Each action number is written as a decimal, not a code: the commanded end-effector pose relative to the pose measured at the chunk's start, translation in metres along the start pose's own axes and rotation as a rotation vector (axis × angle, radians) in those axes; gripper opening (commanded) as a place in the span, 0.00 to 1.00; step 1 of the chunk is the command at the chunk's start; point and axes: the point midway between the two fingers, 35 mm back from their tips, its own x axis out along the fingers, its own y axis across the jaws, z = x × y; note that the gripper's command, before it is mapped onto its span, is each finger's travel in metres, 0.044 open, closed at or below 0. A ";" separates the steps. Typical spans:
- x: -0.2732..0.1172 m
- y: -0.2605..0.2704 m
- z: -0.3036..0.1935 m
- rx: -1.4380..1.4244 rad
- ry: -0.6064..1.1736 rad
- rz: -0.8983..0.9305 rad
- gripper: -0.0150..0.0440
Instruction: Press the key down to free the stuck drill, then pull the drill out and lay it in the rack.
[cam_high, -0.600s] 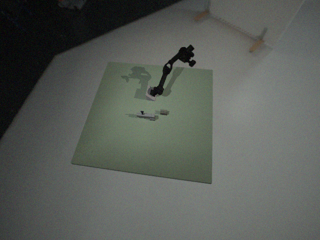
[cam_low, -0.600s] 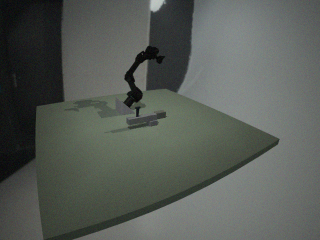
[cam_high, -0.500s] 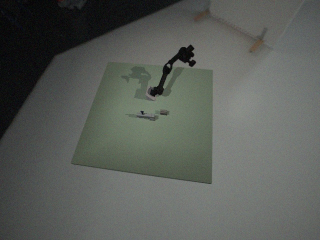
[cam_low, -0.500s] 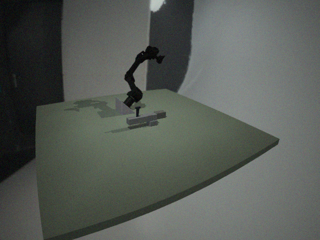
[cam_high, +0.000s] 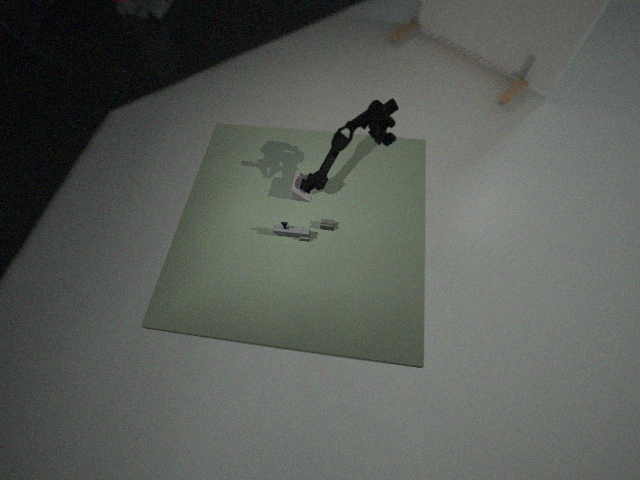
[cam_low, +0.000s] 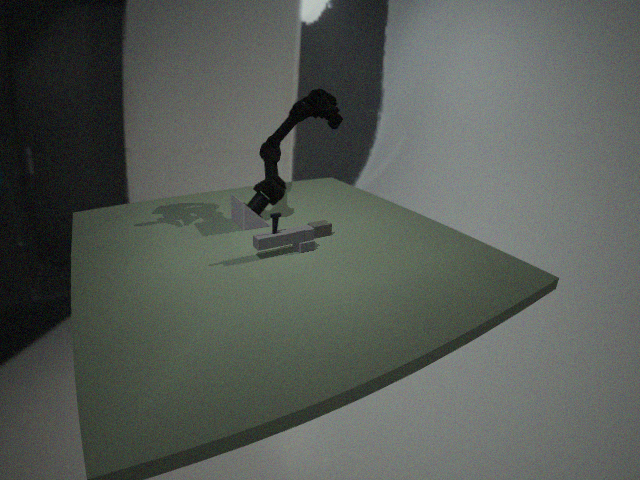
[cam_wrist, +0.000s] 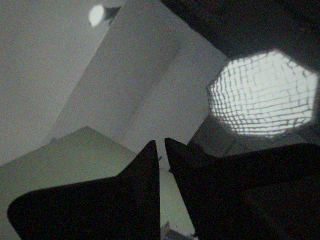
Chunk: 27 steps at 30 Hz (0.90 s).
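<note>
We have the gripper clenched on nothing, its fingertips almost meeting, high above the green board. Well below and apart from it, the dark peg that we take for the drill stands upright in a pale bar, near a small brownish block; we cannot tell which part is the key or the rack.

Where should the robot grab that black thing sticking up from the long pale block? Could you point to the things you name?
Probably by the thin stem, just under the wide top. The black thing (cam_high: 284, 225) (cam_low: 276, 223) stands upright on the long pale block (cam_high: 292, 231) (cam_low: 281, 239), so I'd come down from above, one finger each side. The wider top could help stop slipping.
</note>
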 end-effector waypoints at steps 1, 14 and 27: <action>0.063 -0.002 -0.009 -0.057 0.165 -0.007 0.25; 0.223 -0.032 -0.102 -0.125 0.705 0.023 0.25; 0.316 -0.101 -0.260 0.022 1.247 0.198 0.25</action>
